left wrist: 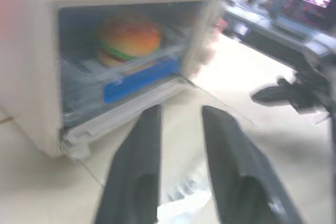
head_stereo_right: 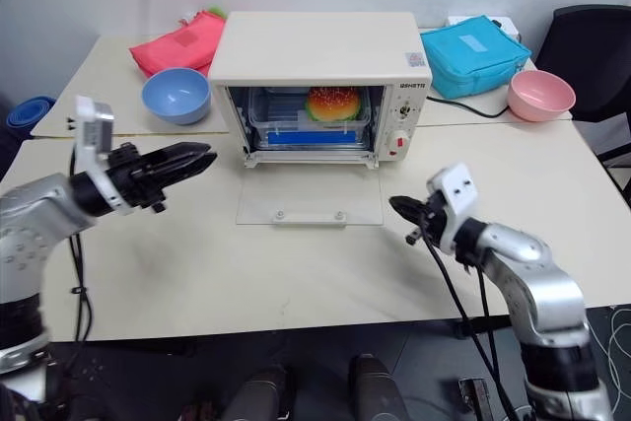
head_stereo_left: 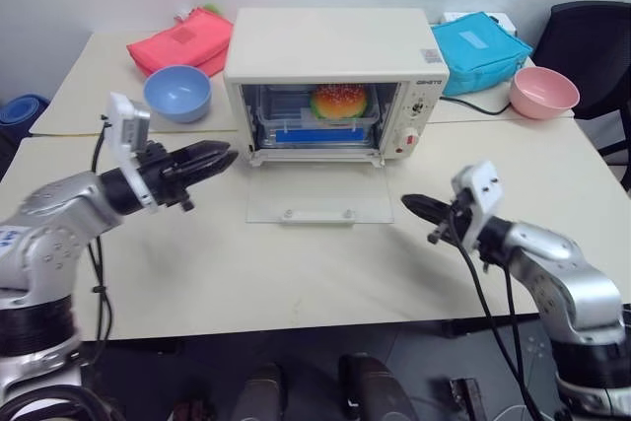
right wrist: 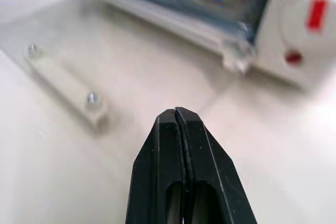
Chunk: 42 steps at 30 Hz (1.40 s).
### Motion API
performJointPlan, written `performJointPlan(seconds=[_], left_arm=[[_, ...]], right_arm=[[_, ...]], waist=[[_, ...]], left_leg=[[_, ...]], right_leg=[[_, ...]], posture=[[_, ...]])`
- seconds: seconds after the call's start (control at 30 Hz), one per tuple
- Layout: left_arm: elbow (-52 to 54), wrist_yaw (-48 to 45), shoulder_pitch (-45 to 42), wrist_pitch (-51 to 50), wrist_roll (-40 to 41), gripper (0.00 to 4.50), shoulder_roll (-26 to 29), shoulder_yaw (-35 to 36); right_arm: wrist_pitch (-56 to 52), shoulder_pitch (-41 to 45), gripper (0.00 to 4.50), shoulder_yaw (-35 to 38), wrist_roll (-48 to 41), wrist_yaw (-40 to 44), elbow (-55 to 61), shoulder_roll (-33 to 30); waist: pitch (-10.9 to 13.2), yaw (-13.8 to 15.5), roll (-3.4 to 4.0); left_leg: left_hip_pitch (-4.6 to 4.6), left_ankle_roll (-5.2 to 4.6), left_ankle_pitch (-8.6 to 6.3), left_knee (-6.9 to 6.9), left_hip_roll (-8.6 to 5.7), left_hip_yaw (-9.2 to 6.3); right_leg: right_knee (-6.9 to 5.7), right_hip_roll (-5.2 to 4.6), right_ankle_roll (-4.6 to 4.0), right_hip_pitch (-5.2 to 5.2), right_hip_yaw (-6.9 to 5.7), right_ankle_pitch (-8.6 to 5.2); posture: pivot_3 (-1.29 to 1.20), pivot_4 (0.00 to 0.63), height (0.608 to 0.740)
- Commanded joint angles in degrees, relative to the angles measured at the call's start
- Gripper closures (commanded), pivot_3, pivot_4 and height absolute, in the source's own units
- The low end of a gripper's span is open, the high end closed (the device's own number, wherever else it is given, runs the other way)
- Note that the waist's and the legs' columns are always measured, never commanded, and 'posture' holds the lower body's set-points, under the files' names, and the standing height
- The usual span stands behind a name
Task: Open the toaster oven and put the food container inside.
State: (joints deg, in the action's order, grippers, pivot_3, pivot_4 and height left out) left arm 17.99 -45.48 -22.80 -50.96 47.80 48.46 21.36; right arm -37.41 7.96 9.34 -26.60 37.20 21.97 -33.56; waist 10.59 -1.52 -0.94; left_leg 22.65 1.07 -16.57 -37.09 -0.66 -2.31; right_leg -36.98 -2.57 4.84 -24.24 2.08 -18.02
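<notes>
While the work looks nearly done, we see a few ways it could slip, taken from the left of the frame across to the right. At left centre our left gripper [head_stereo_left: 215, 159] hovers with its fingers a little apart, empty, its tips just beside the lower left corner of the toaster oven [head_stereo_left: 335, 44]; if that arm swings toward the middle, we judge it could knock the oven's side or catch the door hinge. In the upper middle the food container [head_stereo_left: 317, 117] already sits inside the oven cavity, the burger [head_stereo_left: 339, 101] showing through its clear lid; its blue front strip lies close to the opening, so a bump to the oven might slide it forward. Below it, at centre, the glass door [head_stereo_left: 306, 192] lies flat on the table [head_stereo_left: 296, 273], handle [head_stereo_left: 315, 214] outermost, and either arm sweeping low could press on it and strain it. At right centre our right gripper [head_stereo_left: 418, 206] is pinched fully together, holding nothing, near the door's right edge; drifting left, it could strike that edge.
</notes>
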Motion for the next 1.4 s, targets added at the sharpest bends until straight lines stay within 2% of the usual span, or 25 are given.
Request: performJointPlan(seconds=[0.03,0.2,0.27,0.47,0.6,0.83,0.93,1.0,1.07,1.13,1.27,1.4], left_arm=[[2.49,-7.1,0.45,-0.63,3.78,2.1,6.93,5.28],[0.86,-10.29,-1.92,-1.77,7.62,0.52,11.15,6.82],[0.19,-11.17,-1.79,-1.45,7.25,0.04,12.33,6.77],[-0.34,-11.89,-0.59,0.9,4.99,0.04,13.37,6.44],[-0.98,-10.5,-1.08,1.91,4.37,0.04,12.21,6.11],[-2.34,-9.55,0.8,4.0,2.76,0.04,10.67,6.76],[-3.11,-9.25,1.3,4.68,2.56,0.04,10.26,7.15],[-3.48,-9.18,1.6,5.32,2.02,0.04,10.18,7.23],[-4.17,-9.32,1.63,5.72,1.81,0.0,10.34,7.62],[-4.96,-9.46,1.56,6.23,1.51,0.0,10.63,8.07],[-6.37,-10.51,1.87,6.79,0.91,0.0,11.79,9.1],[-7.96,-11.94,2.76,6.99,0.38,0.0,13.58,11.03]], right_arm=[[0.0,-6.88,4.5,0.81,0.34,-2.5,3.94,0.92],[3.15,-8.53,4.5,-3.01,3.24,-5.68,1.51,5.24],[4.67,-7.09,4.5,-4.63,4.92,-7.08,-1.12,7.36],[8.42,-0.32,4.5,-8.01,7.38,-7.91,-8.36,11.68],[6.28,4.73,4.5,-7.36,4.83,-7.71,-7.98,13.4],[-5.61,16.28,4.5,5.03,-10.81,-5.08,0.58,5.13],[-8.1,20.95,4.5,7.71,-13.54,-3.66,-0.98,0.36],[-8.3,21.36,4.5,7.46,-13.69,0.81,-1.79,-4.55],[-7.81,19.03,4.13,7.88,-14.32,10.68,-3.41,-12.67],[-7.12,18.31,3.7,9.69,-14.88,16.15,-6.9,-17.91],[-8.5,19.26,2.41,12.35,-15.75,20.63,-13.91,-24.47],[-9.24,16.87,1.01,15.88,-17.38,28.63,-17.89,-30.71]], waist=[[0.02,0.06,0.0],[0.05,-0.03,0.03],[0.05,-0.11,0.04],[0.05,-0.15,0.03],[0.06,-0.27,0.02],[0.07,-0.13,0.04],[0.07,-0.11,0.03],[0.07,-0.08,0.03],[0.07,0.09,0.04],[0.08,0.19,0.05],[0.14,-0.17,-0.06],[0.15,-0.16,-0.05]], left_leg=[[-0.2,0.02,0.01,0.03,0.0,0.01],[-1.22,-0.05,0.08,0.12,0.02,0.01],[-1.34,0.0,0.05,0.21,0.06,0.0],[-1.17,0.09,0.01,0.6,0.08,0.06],[-1.15,0.1,0.01,0.65,0.09,0.09],[-1.15,0.11,0.04,0.64,0.08,0.1],[-1.16,0.11,0.04,0.69,0.11,0.06],[-1.15,0.11,0.04,0.78,0.13,0.04],[-1.13,0.11,0.03,0.86,0.13,0.07],[-1.1,0.05,0.0,0.89,0.11,0.07],[-1.09,0.0,-0.03,0.81,0.12,0.22],[-1.13,0.0,-0.03,0.84,0.21,0.36]], right_leg=[[-0.02,0.01,-0.08,0.15,-0.01,-0.04],[0.07,-0.01,-0.4,1.19,-0.04,-0.2],[0.07,0.0,-0.42,1.27,-0.06,-0.23],[-0.02,0.05,-0.39,0.82,-0.03,-0.28],[-0.05,0.07,-0.4,0.74,-0.01,-0.29],[-0.09,0.03,-0.4,0.75,-0.01,-0.29],[-0.06,0.05,-0.41,0.74,-0.05,-0.29],[-0.01,0.06,-0.44,0.73,-0.06,-0.31],[0.08,0.06,-0.47,0.71,-0.07,-0.33],[0.15,0.04,-0.45,0.72,-0.08,-0.34],[0.19,0.04,-0.43,0.74,0.01,-0.33],[0.12,0.13,-0.42,0.66,0.09,-0.34]], posture=[[0.0,0.15,0.74],[0.0,0.15,0.74],[0.0,0.15,0.74],[0.0,0.15,0.74],[0.0,0.15,0.74],[0.0,0.15,0.74],[0.0,0.15,0.74],[0.0,0.15,0.74],[0.0,0.15,0.74],[0.0,0.15,0.74],[0.0,0.15,0.74],[0.0,0.15,0.74]])
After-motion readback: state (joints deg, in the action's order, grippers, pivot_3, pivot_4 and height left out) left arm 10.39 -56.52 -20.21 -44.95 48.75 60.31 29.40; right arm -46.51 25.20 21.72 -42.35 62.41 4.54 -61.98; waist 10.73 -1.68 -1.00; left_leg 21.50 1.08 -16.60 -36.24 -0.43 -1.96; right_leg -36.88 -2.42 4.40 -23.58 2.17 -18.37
